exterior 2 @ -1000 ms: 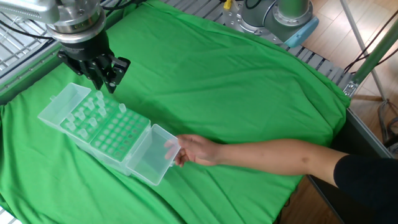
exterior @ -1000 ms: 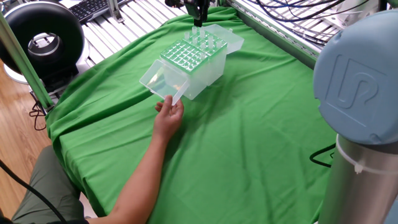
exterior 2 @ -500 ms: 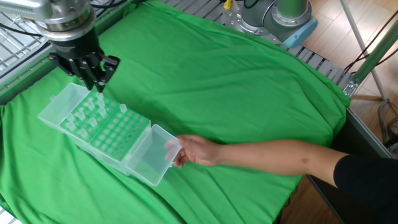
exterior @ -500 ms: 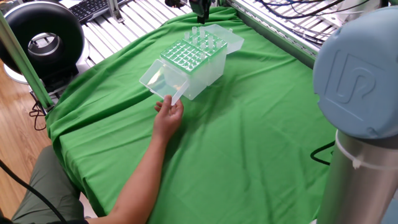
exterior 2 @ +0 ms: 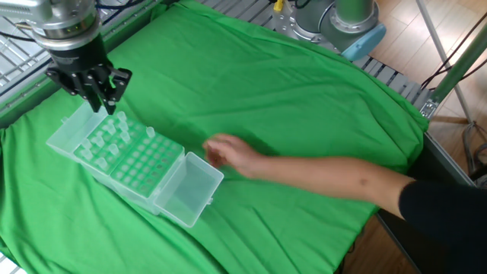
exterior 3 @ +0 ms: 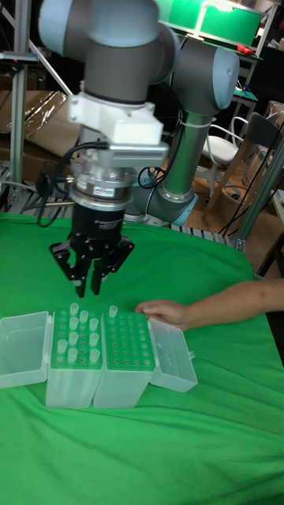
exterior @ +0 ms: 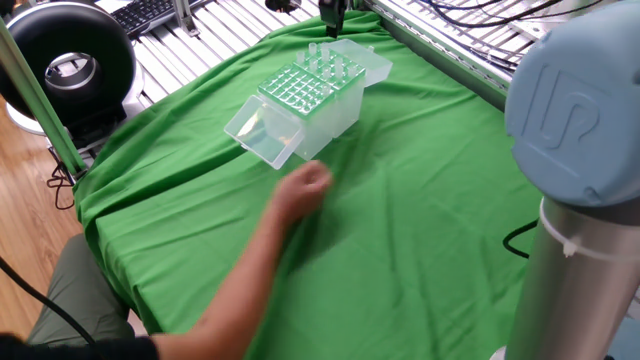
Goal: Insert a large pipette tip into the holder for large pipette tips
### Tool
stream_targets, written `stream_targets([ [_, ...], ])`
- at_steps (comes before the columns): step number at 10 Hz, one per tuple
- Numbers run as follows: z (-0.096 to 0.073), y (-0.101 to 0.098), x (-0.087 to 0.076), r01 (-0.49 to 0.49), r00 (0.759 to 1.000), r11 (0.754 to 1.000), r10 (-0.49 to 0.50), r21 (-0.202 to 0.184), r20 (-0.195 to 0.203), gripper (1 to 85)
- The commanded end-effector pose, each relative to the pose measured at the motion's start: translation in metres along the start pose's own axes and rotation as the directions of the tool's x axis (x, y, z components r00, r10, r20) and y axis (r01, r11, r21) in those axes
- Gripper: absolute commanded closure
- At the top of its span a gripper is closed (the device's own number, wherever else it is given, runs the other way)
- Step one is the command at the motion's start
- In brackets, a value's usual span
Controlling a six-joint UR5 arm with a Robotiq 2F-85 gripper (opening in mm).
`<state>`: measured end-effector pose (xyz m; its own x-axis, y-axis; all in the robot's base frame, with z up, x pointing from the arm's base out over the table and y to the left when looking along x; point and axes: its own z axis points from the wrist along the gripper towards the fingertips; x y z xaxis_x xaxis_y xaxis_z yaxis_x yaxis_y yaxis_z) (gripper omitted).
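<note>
The holder for large pipette tips (exterior 3: 126, 351) is the box with the greenish grid top (exterior: 298, 92) (exterior 2: 144, 164). Its clear lid (exterior 2: 186, 190) hangs open. One clear pipette tip (exterior 3: 113, 312) stands in its grid at the edge next to the neighbouring box. That box (exterior 3: 73, 347) touches the holder and carries several upright tips. My gripper (exterior 3: 89, 290) (exterior 2: 99, 106) hangs above this tip-filled box, apart from it. Its fingertips are close together and nothing shows between them. In one fixed view only the gripper's lower end shows, at the top edge.
A person's hand (exterior 2: 224, 152) (exterior: 305, 185) and forearm reach over the green cloth (exterior: 420, 200) next to the holder's open lid. The other box's lid (exterior 3: 24, 347) lies open on the far side. Metal rails (exterior: 440, 50) border the cloth.
My gripper moved a little sideways above the tip-filled box. The person's hand let go of the holder's lid and pulled back.
</note>
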<state>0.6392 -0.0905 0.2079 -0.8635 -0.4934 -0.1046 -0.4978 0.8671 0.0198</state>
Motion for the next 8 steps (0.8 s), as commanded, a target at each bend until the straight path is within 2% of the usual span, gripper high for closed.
stream_targets([
  [1, 0.017, -0.01, 0.008, 0.004, 0.999, 1.0, -0.003, -0.027, 0.041, 51.3],
  [2, 0.02, -0.012, 0.009, -0.001, 0.999, 1.0, 0.002, -0.019, 0.041, 51.0],
  [4, 0.03, -0.009, 0.01, -0.012, 0.998, 0.999, 0.014, -0.034, 0.06, 49.7],
  [6, 0.038, -0.007, 0.013, -0.022, 0.998, 1.0, 0.023, -0.017, 0.053, 49.0],
  [8, 0.044, -0.004, 0.013, -0.03, 0.998, 0.999, 0.031, -0.018, 0.059, 49.0],
])
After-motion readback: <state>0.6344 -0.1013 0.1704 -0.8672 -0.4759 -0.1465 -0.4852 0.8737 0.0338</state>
